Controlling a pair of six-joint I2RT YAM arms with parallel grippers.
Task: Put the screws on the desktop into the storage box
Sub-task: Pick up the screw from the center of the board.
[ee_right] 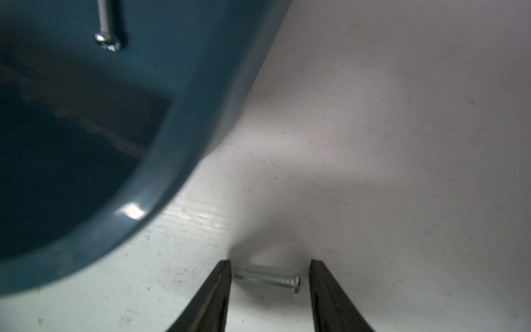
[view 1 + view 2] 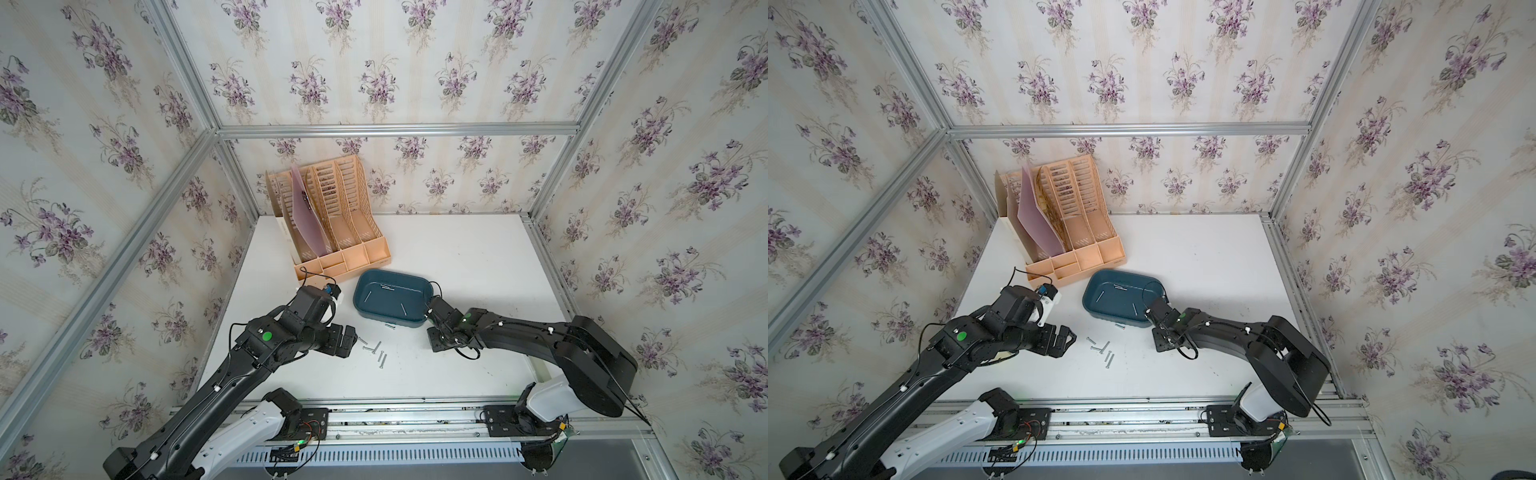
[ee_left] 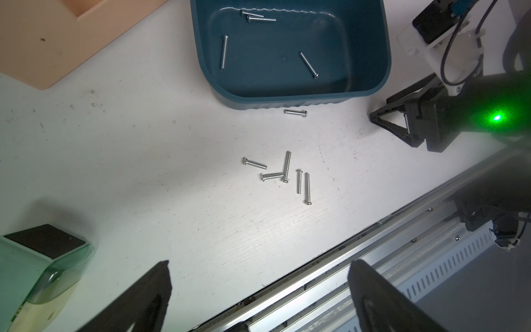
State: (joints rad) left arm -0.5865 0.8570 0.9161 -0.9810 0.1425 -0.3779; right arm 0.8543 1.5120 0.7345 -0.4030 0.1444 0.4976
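Observation:
Several screws [image 2: 376,353] [image 2: 1104,353] [image 3: 284,175] lie in a loose cluster on the white desktop [image 2: 457,257]. One more screw [image 3: 296,112] rests against the front wall of the teal storage box [image 2: 386,318] [image 2: 1113,318] [image 3: 287,102]. The box holds several screws [image 3: 309,64]. My left gripper [image 2: 353,338] [image 3: 260,266] hovers wide open and empty, left of the cluster. My right gripper [image 2: 434,338] [image 1: 270,281] is down on the desktop at the box's near right corner [image 1: 172,172]. Its jaws are open and straddle a short screw [image 1: 267,280], with a gap at both ends.
A peach file organizer [image 2: 332,224] [image 2: 1067,224] stands behind the box at the back left. The aluminium front rail [image 2: 415,409] [image 3: 373,258] edges the desktop near the arm bases. A pale green block with a black top [image 3: 43,258] sits near my left gripper.

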